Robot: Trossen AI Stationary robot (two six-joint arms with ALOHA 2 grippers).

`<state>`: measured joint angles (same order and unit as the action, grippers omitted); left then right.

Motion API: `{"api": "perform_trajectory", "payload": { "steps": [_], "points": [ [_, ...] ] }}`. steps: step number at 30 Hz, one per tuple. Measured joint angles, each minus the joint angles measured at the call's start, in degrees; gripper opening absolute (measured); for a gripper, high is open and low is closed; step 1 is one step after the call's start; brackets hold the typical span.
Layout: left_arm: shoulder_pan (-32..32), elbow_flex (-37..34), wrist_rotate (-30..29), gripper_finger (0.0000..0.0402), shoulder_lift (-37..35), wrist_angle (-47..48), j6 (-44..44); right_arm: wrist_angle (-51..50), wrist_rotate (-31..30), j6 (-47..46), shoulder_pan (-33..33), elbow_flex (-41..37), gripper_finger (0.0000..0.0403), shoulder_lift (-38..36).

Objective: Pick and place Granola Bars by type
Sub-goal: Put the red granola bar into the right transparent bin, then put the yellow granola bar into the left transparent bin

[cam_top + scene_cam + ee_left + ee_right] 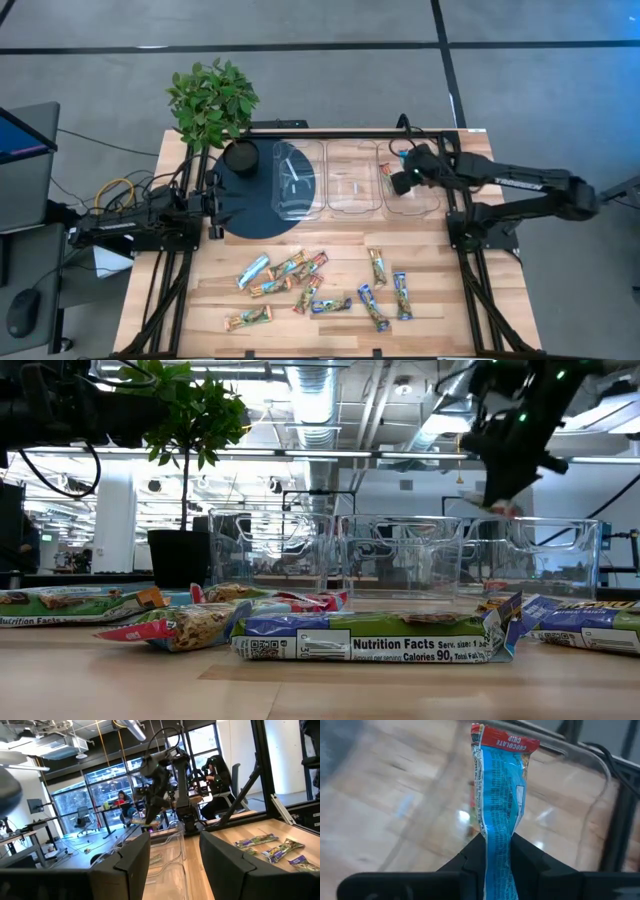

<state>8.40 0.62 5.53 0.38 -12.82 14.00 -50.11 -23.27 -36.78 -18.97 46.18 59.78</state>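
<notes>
The right hand [496,851], clamped on a blue-and-red granola bar [499,795], hangs above the rightmost clear bin [428,200]; the left hand [172,855] waits open.

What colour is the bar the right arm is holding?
Blue wrapper with a red end, clearest in the right wrist view.

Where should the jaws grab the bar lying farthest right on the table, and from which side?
Probably take the rightmost bar across its narrow middle, straight down from above: it lies flat, lengthwise toward the bins. The right gripper is shut on a blue bar above the right bin.
</notes>
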Motion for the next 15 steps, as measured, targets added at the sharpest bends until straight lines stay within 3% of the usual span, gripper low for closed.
{"api": "perform_trajectory", "payload": {
  "steps": [7, 15],
  "points": [
    [0.0, 0.0, 0.0, 0.0167, 0.0, 0.1, 0.0, 0.8, 3.5, 4.2, -5.5, -1.6, 0.0072, 6.7],
    [0.0, 0.0, 0.0, 0.0167, 0.0, 0.5, -1.1, 7.2, 5.6, 8.5, -7.4, -2.0, 0.0132, 12.7]
  ]
}}
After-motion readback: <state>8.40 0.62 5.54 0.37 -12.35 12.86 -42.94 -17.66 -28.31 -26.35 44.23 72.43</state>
